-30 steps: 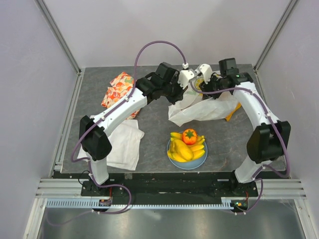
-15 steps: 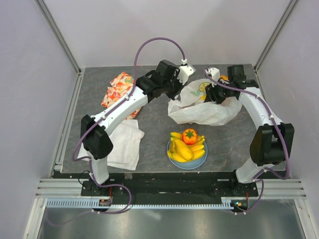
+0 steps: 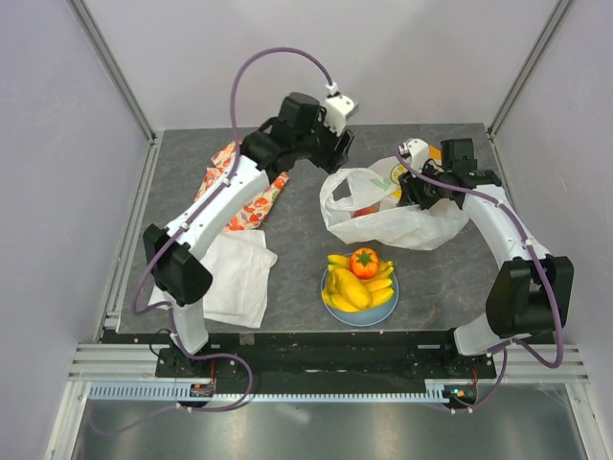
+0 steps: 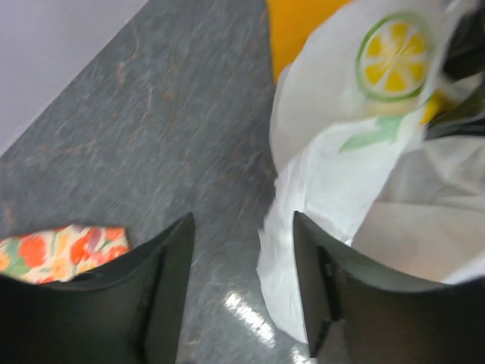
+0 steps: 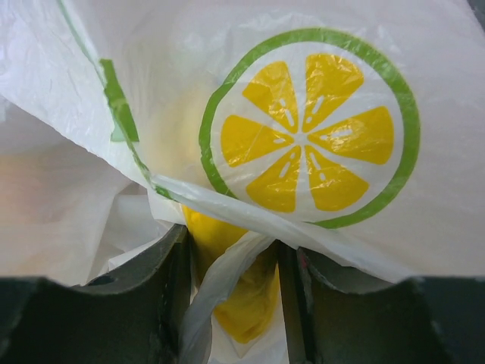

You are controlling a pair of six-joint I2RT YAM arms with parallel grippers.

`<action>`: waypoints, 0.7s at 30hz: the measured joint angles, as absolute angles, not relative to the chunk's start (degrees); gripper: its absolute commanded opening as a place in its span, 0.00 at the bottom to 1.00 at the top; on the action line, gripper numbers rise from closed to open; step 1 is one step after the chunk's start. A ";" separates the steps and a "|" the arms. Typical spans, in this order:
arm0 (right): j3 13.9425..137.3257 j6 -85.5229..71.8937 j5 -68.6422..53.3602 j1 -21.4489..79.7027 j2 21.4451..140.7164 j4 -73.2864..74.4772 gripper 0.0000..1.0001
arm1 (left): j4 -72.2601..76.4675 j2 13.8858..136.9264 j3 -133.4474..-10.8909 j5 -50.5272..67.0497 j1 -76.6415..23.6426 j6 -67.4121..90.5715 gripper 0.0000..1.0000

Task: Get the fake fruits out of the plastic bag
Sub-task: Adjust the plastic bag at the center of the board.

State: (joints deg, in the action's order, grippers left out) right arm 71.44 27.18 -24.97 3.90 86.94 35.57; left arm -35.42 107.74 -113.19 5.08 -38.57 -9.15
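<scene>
The plastic bag (image 3: 388, 222) lies crumpled at the back right of the table, with a lemon-slice print (image 5: 307, 125) on it. My right gripper (image 3: 409, 185) reaches into its top. In the right wrist view its jaws (image 5: 231, 250) are shut on a glossy yellow fake fruit (image 5: 242, 303), with a strip of bag film caught between them. A reddish fruit (image 3: 367, 211) shows through the bag. My left gripper (image 3: 342, 144) hangs open above the table left of the bag (image 4: 333, 174), holding nothing (image 4: 242, 224). Yellow bananas (image 3: 352, 287) and a red-orange fruit (image 3: 364, 261) rest on the light-blue plate (image 3: 385, 312).
An orange floral cloth (image 3: 238, 192) lies at the back left, its corner in the left wrist view (image 4: 61, 246). A flat white cloth (image 3: 235, 278) lies at the front left. An orange thing (image 4: 299, 30) sits behind the bag. Frame posts stand at the table's back corners.
My left gripper has opened, let go of the bag and drawn up and toward the back of the table. The bag has sagged down and spread. My right gripper stays shut in the bag's top.
</scene>
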 measured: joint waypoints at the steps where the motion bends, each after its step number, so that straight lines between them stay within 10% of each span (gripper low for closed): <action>1: 71.72 26.94 -25.67 3.90 86.94 35.73 0.00 | -35.09 107.13 -113.89 8.23 -37.74 -8.25 0.94; 21: 76.82 24.82 -33.32 3.90 86.94 40.01 0.00 | -31.29 112.73 -111.39 25.58 -38.02 -4.19 0.98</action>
